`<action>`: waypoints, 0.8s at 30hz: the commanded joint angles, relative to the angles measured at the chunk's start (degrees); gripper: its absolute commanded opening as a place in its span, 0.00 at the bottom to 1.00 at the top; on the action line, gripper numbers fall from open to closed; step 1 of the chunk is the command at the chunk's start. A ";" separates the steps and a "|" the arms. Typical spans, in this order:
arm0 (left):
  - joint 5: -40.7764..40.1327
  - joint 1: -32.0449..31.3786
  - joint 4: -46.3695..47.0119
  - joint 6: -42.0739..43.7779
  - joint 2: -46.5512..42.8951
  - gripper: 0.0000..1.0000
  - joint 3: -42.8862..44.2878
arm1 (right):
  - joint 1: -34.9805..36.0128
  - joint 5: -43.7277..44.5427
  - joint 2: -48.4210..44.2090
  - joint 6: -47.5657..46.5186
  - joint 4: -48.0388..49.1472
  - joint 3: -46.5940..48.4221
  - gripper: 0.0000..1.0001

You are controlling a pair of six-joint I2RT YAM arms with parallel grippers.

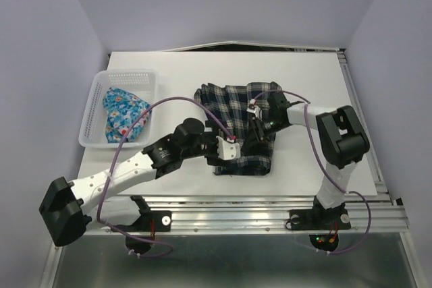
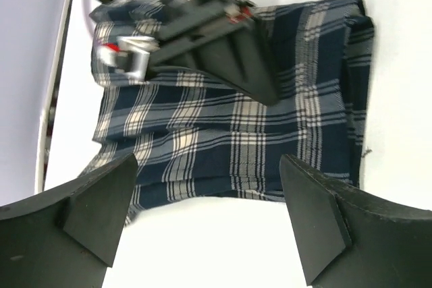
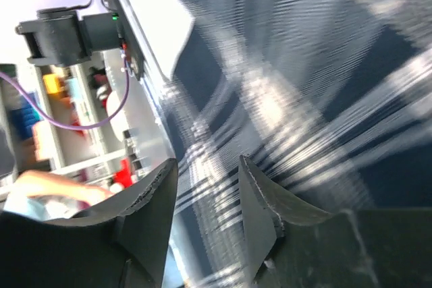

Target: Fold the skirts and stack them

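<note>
Plaid skirt (image 1: 239, 123) looks soft, limp; best grasp at corners. Left end effector (image 2: 208, 166) wide apart above skirt edge. Right end effector (image 3: 208, 163) over skirt middle; cannot tell if clamped.

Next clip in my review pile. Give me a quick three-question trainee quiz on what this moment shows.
1. True or false: the floral skirt lies inside the basket.
2. The left gripper and right gripper are both working at: A) the plaid skirt; B) the floral skirt; C) the basket.
3. Fill in: the left gripper's jaws stand ____.

Key: 1 true; 2 A; 3 open.
</note>
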 commanded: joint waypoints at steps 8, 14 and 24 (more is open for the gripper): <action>-4.52 -11.71 0.13 4.52 12.40 0.82 -2.16 | 0.31 13.16 -2.09 4.00 1.98 -2.76 0.43; -7.08 -13.91 -1.17 6.18 19.35 0.73 1.10 | 0.31 12.12 6.44 6.29 3.03 -0.47 0.40; -13.67 -14.61 -4.26 9.45 29.55 0.59 0.13 | 0.31 12.21 8.38 5.94 2.86 0.15 0.40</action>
